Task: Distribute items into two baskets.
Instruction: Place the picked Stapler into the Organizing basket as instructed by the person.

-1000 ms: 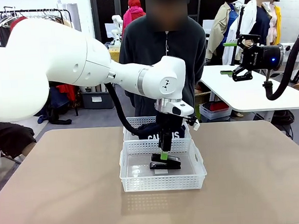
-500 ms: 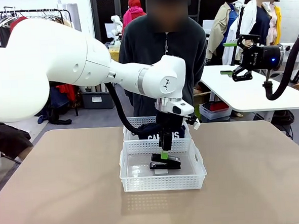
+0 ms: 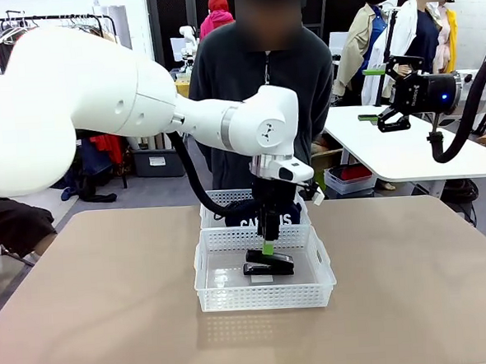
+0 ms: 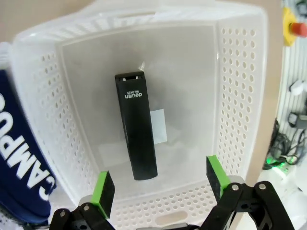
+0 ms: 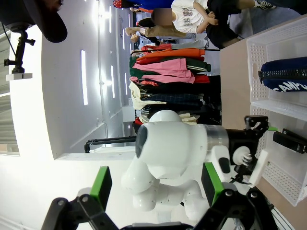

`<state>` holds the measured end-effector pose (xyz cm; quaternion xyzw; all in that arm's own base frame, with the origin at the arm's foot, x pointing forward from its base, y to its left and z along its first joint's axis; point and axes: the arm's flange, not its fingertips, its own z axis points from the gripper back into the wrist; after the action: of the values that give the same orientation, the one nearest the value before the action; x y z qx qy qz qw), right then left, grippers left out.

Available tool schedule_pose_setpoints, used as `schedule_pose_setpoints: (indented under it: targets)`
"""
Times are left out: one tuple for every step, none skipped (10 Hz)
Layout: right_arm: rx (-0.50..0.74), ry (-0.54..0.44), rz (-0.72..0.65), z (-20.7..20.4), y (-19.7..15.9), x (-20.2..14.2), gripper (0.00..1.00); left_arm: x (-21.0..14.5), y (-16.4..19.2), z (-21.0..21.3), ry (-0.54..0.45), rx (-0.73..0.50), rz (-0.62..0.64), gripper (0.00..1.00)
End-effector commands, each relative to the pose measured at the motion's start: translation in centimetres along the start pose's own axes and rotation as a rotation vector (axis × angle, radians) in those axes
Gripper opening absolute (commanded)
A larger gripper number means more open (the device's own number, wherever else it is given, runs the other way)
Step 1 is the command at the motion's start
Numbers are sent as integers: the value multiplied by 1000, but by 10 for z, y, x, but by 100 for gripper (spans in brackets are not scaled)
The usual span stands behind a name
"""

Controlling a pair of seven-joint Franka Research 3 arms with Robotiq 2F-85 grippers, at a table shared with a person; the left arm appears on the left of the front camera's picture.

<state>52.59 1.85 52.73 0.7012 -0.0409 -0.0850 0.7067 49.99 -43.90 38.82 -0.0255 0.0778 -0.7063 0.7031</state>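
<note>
The black stapler (image 3: pixel 269 267) lies flat on the floor of the near basket (image 3: pixel 263 300). Directly above it hangs my left gripper (image 3: pixel 267 245), open, its green pads (image 4: pixel 103 191) spread wide on either side of the stapler (image 4: pixel 136 127) without touching it. The navy pouch (image 3: pixel 262 219) with white lettering rests in the far basket (image 3: pixel 219 198), right behind the near one. In the left wrist view the pouch (image 4: pixel 19 158) shows beyond the near basket's wall (image 4: pixel 235 96). My right gripper (image 3: pixel 374 96) is raised high at the right, open and holding nothing (image 5: pixel 156 184).
A person in a dark top (image 3: pixel 262 82) stands at the table's far edge, behind the baskets. The tan tabletop (image 3: pixel 110 306) is bare left and right of the baskets. A white table (image 3: pixel 406 151) stands behind at the right.
My left arm has lifted slightly over the near basket. The stapler stays where it lay. The right arm has not moved.
</note>
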Motion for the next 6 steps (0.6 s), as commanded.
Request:
schedule_pose_setpoints:
  targets:
    - [11, -16, -3, -1, 1, -2, 100, -35, -23, 25, -81, -36, 103, 100]
    - [11, -16, -3, -1, 1, -2, 100, -50, -29, 37, -159, -126, 174, 100]
    - [11, -16, -3, -1, 1, -2, 100, -67, -33, 46, -244, -194, 190, 100]
    - [11, -16, -3, -1, 1, -2, 100, -93, -35, 57, -335, -243, 298, 100]
    - [11, -16, -3, -1, 1, -2, 100, -114, -39, 65, -454, -258, 420, 100]
    - [11, -16, -3, -1, 1, -2, 100, -140, -37, 74, -515, -282, 448, 100]
